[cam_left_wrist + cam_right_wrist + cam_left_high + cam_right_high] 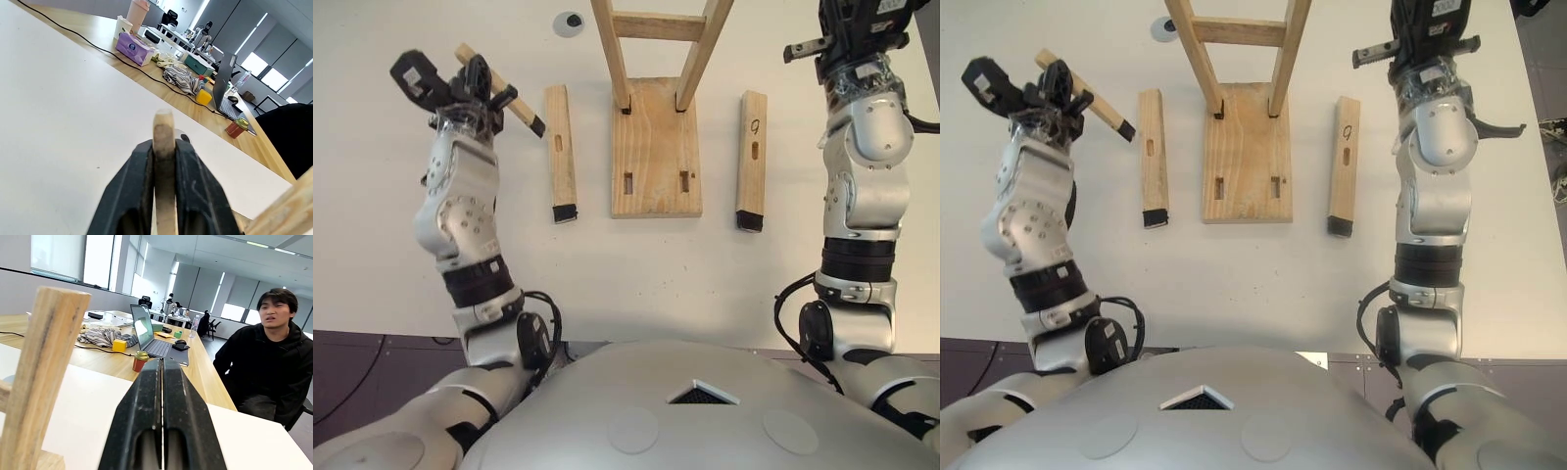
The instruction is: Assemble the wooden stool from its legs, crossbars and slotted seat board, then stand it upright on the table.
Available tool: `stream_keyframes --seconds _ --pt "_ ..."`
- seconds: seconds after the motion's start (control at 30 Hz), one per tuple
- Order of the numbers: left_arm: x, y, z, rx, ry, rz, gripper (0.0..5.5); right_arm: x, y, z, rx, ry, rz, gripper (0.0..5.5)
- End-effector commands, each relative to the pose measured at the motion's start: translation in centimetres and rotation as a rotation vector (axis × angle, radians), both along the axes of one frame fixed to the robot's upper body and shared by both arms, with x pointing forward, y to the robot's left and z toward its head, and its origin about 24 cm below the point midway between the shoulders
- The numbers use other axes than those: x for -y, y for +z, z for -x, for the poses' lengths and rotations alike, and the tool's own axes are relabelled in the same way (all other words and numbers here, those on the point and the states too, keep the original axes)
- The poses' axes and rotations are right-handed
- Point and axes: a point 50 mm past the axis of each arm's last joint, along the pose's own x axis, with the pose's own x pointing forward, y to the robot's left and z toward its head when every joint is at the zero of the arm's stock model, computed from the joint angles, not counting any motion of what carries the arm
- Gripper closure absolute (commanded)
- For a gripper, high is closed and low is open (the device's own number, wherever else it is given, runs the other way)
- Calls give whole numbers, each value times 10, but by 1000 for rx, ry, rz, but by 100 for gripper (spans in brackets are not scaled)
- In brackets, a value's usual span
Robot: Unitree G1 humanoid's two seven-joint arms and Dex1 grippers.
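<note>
Pale grained wood seat board (656, 147) with dark slots; left leg (561, 152), right leg (753, 157) and crossbar (522, 110) in the same pale wood, each black-tipped. White table (636, 264). Black: left gripper (487, 86) and right gripper (162, 377)

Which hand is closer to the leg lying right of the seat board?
Right. The right hand is beyond that leg; the left hand sits far to the left of the seat board, holding a crossbar.

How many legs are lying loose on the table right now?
2. The left leg lies flat off the seat board's left edge; the right leg lies flat off its right edge. Two standing legs are slotted into the board's far end, joined by a crossbar.
</note>
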Motion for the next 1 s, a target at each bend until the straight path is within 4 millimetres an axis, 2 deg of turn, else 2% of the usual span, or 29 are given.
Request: stream_keyframes --seconds 0.03,0.23,0.37,0.6,0.83,1.0 --pt "6 1 8 -3 -27 71 513 1 4 0 14 -3 22 550" --pt "4 -19 8 28 -3 47 513 -1 5 -4 15 18 31 550" --pt "2 -37 0 66 40 76 513 0 6 -8 16 27 35 550" --pt "6 -46 -3 111 77 115 513 -1 5 -12 17 41 42 550" --pt "10 -67 8 76 51 -65 513 -1 4 -12 16 46 44 550" --pt "11 -75 18 109 6 -352 513 -2 1 -10 12 52 45 550"
